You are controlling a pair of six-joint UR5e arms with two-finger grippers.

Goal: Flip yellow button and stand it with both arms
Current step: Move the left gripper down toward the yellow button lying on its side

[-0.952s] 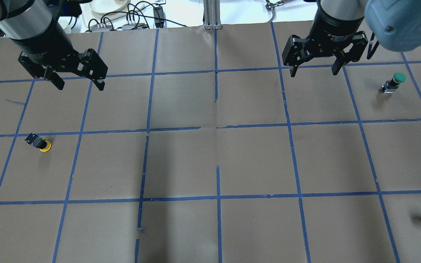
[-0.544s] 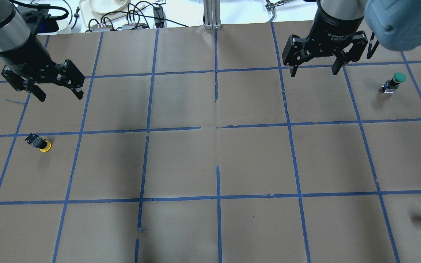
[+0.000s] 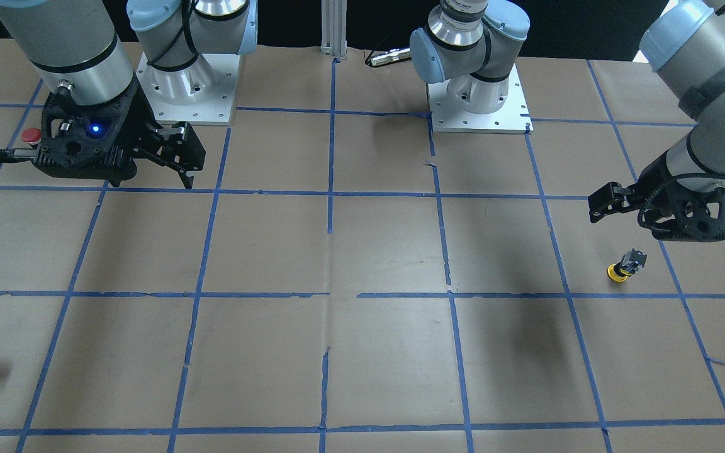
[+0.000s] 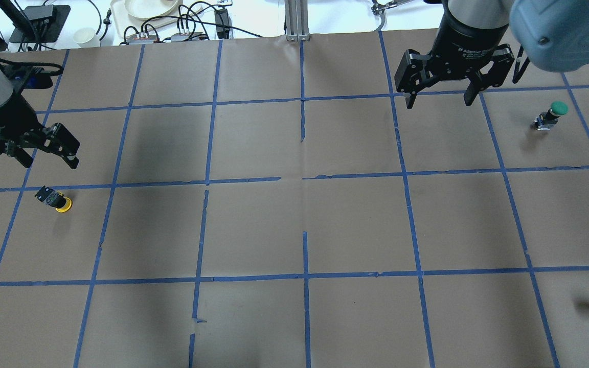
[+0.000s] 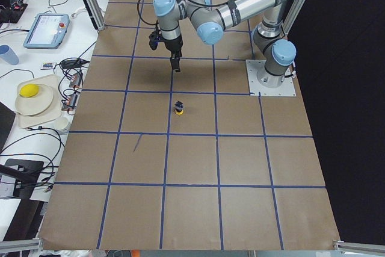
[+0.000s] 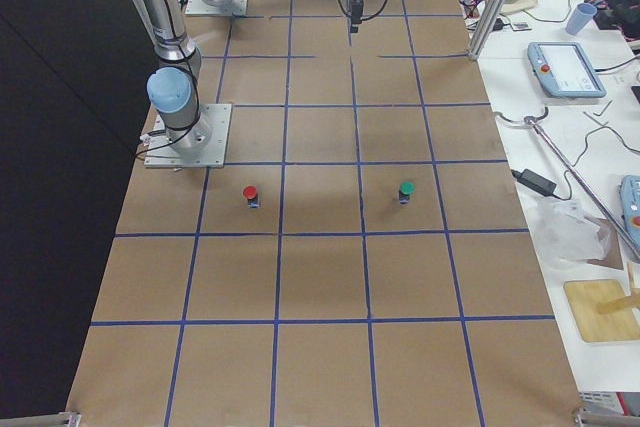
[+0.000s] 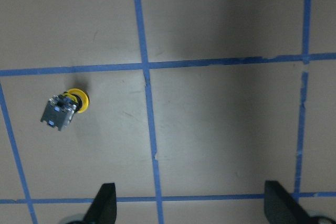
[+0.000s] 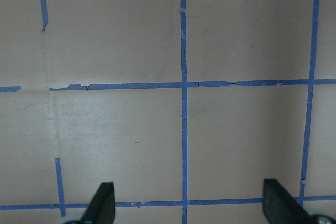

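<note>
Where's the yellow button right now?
In the overhead view, the yellow button lies on the left side of the table, just under a horizontal blue tape line. It is directly below the open left gripper in the image and untouched by it.

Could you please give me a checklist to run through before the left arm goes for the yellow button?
1. The left pincer open and empty: ok, jaws wide apart.
2. It centred over the yellow button: not ok; the wrist view shows the button left of centre.
3. Button standing on its base: not ok; cap down, base tilted up.
4. The right pincer open and empty: ok, far across the table.
5. The green button out of the way: ok, on the right arm's side.
6. Height above the button: still well above it.
</note>
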